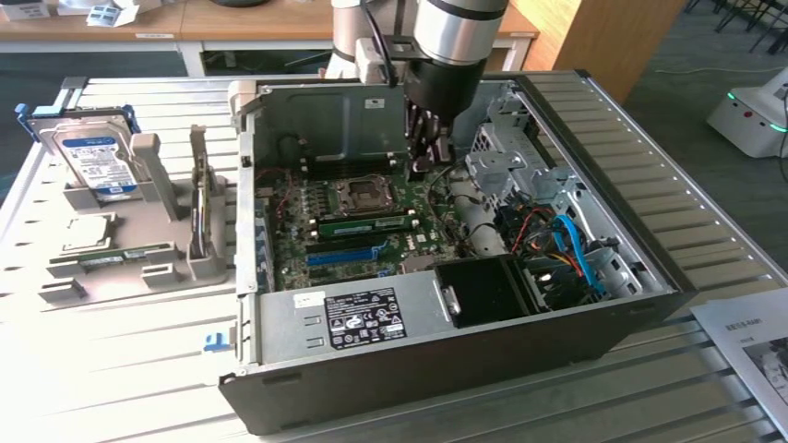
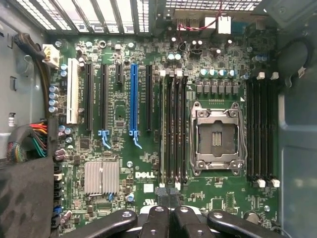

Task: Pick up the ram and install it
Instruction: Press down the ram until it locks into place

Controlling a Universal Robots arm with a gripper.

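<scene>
Slatted metal table (image 1: 136, 369), wooden desks (image 1: 246, 23) behind. Open computer case (image 1: 493, 360) toward the table's edge at the exterior view's right. Ram (image 1: 364, 223): thin green stick, pale label, seated on edge in a motherboard (image 1: 295, 217) slot beside the CPU socket (image 1: 367, 192). Gripper (image 2: 169, 204) above the motherboard: closed fully, empty.

A pale slatted metal table (image 1: 124, 369) spans the exterior view from three round to nine o'clock. Behind it, a wooden desk (image 1: 246, 26) stands at eleven o'clock. A wooden panel (image 1: 591, 37) rises at one o'clock, with dark carpet (image 1: 689, 65) beyond at two.
</scene>
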